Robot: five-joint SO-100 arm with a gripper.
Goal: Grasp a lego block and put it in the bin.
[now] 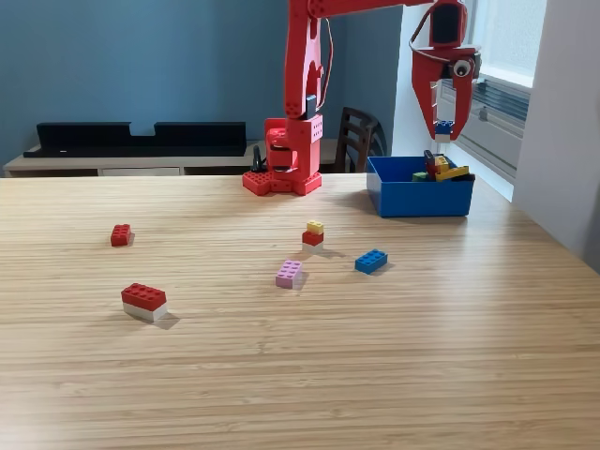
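1. Views: one, the exterior view; no second view, so no shared coverage.
2. Position: low, just above the near edge of the pale wood-grain table [309,375], off the arm.
3. Facing: across the tabletop toward the red plastic arm base [284,169] and blue back wall [131,66].
4. Distance: moderate; the arm stands at the far edge, its upper links cut off by the top of the frame.
5. Exterior view's right: bright blue open-topped plastic bin [420,197], white window frame [506,84].
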